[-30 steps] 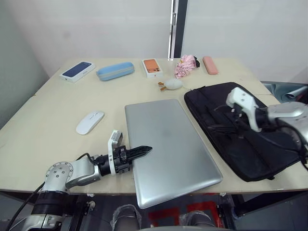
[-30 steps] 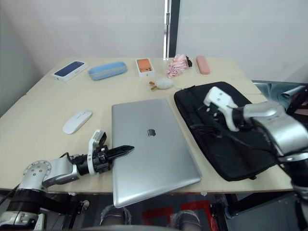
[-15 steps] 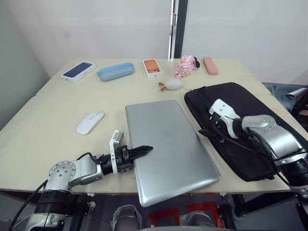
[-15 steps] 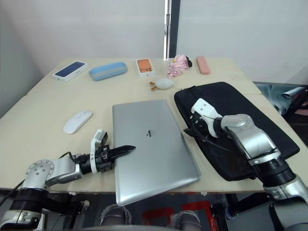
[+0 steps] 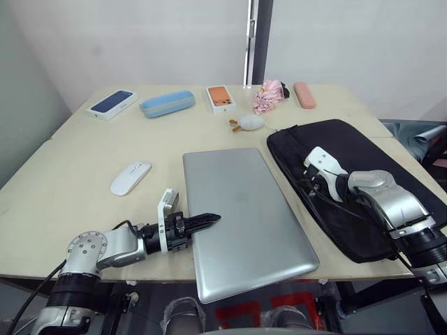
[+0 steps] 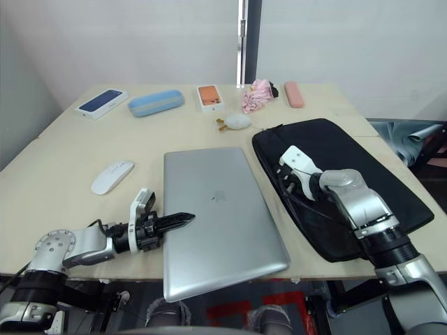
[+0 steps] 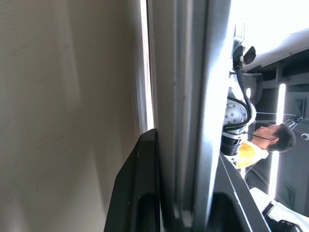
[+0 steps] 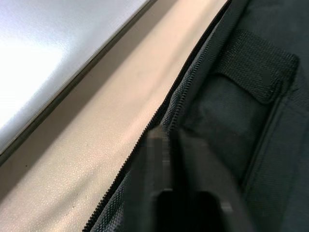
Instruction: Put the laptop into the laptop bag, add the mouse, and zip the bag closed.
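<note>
The silver-grey laptop (image 5: 244,209) lies flat in the middle of the table, its near corner past the front edge. My left gripper (image 5: 202,221) is shut on the laptop's left edge, and the left wrist view has that edge (image 7: 178,72) running between the fingers. The black laptop bag (image 5: 377,160) lies flat to the right of the laptop. My right gripper (image 5: 311,187) rests shut at the bag's left edge, its tips on the zip (image 8: 159,116). Whether fabric is pinched I cannot tell. The white mouse (image 5: 130,177) sits to the left of the laptop.
Along the back of the table lie a dark blue phone box (image 5: 112,102), a blue case (image 5: 167,102), an orange phone box (image 5: 221,97), a pink cloth (image 5: 270,94) and a pink case (image 5: 304,95). A white plush charm (image 5: 249,123) lies by the bag's far corner.
My right gripper has come down from above the bag to its left zip edge and gone from open to shut. The left gripper has kept its hold on the laptop.
</note>
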Motion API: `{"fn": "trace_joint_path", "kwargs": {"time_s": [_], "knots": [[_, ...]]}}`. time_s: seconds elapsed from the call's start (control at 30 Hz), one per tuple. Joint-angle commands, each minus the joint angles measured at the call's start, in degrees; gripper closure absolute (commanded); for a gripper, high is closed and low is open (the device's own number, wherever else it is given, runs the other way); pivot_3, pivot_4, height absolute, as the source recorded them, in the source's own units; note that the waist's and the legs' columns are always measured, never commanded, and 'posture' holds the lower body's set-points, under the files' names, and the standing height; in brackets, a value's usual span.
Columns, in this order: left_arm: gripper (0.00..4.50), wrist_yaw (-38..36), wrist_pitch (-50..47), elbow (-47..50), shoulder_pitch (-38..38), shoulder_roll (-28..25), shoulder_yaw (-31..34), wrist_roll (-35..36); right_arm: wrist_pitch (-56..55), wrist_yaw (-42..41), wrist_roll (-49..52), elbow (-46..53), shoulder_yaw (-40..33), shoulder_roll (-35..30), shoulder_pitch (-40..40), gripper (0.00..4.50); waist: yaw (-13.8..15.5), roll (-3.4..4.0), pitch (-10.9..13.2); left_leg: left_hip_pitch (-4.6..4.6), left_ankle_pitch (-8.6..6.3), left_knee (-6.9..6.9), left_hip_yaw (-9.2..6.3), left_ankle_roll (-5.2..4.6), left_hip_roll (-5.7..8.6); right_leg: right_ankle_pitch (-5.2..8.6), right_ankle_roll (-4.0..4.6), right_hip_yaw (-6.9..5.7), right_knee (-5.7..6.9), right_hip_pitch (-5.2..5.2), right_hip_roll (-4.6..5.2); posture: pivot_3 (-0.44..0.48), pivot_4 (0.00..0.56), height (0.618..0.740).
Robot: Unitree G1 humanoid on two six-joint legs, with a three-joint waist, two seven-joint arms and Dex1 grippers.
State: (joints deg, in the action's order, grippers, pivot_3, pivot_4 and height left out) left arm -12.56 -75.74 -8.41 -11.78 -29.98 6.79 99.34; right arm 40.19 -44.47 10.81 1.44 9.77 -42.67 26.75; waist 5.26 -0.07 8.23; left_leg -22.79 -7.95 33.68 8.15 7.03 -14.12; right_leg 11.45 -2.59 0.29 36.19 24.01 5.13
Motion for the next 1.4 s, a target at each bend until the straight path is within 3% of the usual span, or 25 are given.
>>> {"fn": "trace_joint_path", "kwargs": {"time_s": [0.03, 0.6, 1.13, 1.4], "knots": [[4.19, -3.02, -0.36, 0.11, -2.02, -0.09, 2.24, 5.12, 1.13, 0.38, 0.64, -0.83, -2.71, 0.51, -0.24, 4.46, 0.01, 0.00, 0.00, 0.00, 0.00, 0.00, 0.00, 0.00, 0.00, 0.00, 0.00, 0.00, 0.00, 0.00, 0.00, 0.000, 0.150, 0.740], [4.19, -2.53, -1.25, -4.00, -7.95, 0.94, 1.55, 3.47, 17.95, 2.44, 11.73, 6.25, -13.87, 1.63, 4.19, 4.46, 0.34, 0.00, 0.00, -0.08, 0.15, 0.04, -0.04, 0.25, 0.01, -0.04, -0.06, -0.03, -0.01, 0.02, 0.01, 0.000, 0.150, 0.740], [4.19, -4.18, -2.86, -6.89, -13.47, 2.24, 2.68, -1.41, 25.93, 4.14, 17.96, 9.38, -16.67, 0.16, 9.47, 4.46, 0.59, 0.01, 0.01, -0.13, 0.18, 0.03, -0.05, 0.31, 0.01, -0.08, -0.18, -0.03, -0.05, 0.04, 0.01, 0.000, 0.150, 0.740], [4.19, -4.88, -3.11, -10.72, -18.36, 5.07, 3.00, -4.35, 27.00, 6.74, 19.21, 9.99, -16.42, 2.98, 10.06, 4.46, 0.70, 0.00, 0.01, -0.15, 0.19, 0.04, -0.05, 0.33, 0.01, -0.15, -0.31, -0.03, -0.08, 0.05, 0.01, 0.000, 0.150, 0.740]]}}
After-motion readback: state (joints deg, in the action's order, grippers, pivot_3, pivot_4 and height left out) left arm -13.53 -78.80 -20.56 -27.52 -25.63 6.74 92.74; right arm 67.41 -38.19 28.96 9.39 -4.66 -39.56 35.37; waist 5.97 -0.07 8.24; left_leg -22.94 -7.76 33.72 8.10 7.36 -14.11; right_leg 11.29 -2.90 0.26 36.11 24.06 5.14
